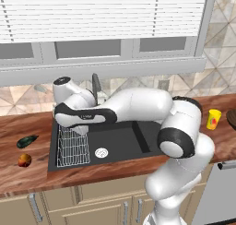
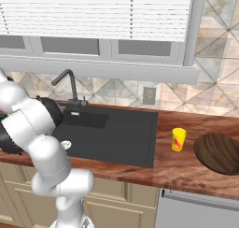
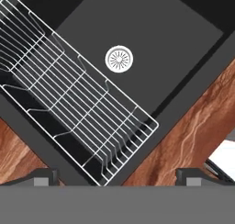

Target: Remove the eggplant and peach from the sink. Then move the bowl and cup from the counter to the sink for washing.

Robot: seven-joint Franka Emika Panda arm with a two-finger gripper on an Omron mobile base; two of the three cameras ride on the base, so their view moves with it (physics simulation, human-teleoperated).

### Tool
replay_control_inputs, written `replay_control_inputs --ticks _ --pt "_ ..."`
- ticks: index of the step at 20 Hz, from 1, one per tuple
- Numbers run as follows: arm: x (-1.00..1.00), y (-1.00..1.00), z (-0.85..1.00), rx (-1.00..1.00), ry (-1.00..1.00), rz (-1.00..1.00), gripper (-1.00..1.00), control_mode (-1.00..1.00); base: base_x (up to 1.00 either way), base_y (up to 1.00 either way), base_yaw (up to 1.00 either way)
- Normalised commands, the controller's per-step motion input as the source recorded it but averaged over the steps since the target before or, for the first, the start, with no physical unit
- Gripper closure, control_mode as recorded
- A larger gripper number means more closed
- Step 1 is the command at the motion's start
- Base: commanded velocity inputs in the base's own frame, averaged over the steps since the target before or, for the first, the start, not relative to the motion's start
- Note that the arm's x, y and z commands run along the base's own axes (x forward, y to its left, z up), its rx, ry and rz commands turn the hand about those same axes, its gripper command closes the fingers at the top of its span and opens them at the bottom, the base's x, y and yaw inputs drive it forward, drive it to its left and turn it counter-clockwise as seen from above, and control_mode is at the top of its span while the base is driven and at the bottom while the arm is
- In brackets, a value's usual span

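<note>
The black sink (image 1: 124, 141) holds a wire rack (image 1: 73, 146) at its left and a silver drain (image 1: 101, 152); its basin is bare. On the counter left of the sink lie the dark eggplant (image 1: 26, 141) and the orange-red peach (image 1: 25, 160). Right of the sink stands the yellow cup (image 2: 178, 139), and beyond it the brown bowl (image 2: 219, 153). My gripper (image 3: 119, 178) hangs open above the sink's front left corner, looking down on the rack (image 3: 69, 99) and drain (image 3: 119, 59). Nothing is between its fingertips (image 3: 46, 177).
A dark faucet (image 2: 67, 84) rises behind the sink. My arm stretches leftward over the basin. Wooden counter (image 2: 186, 168) runs on both sides, its front edge close to the sink. A tiled wall with an outlet (image 2: 149, 95) stands behind.
</note>
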Motion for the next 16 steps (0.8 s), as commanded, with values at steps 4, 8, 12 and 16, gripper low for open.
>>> replay_control_inputs --ticks 4,8,12,16 --pt "-0.14 -0.28 0.12 0.03 0.0 0.15 -1.0 -1.0 0.0 0.0 0.0" --pt "-0.14 -0.28 0.04 0.02 0.01 0.17 -1.0 -1.0 0.0 0.0 0.0" --pt "-0.16 -0.3 0.01 0.01 0.0 0.2 -1.0 -1.0 0.0 0.0 0.0" --pt "-0.14 -0.31 0.02 0.0 0.0 0.21 -1.0 -1.0 0.0 0.0 0.0"
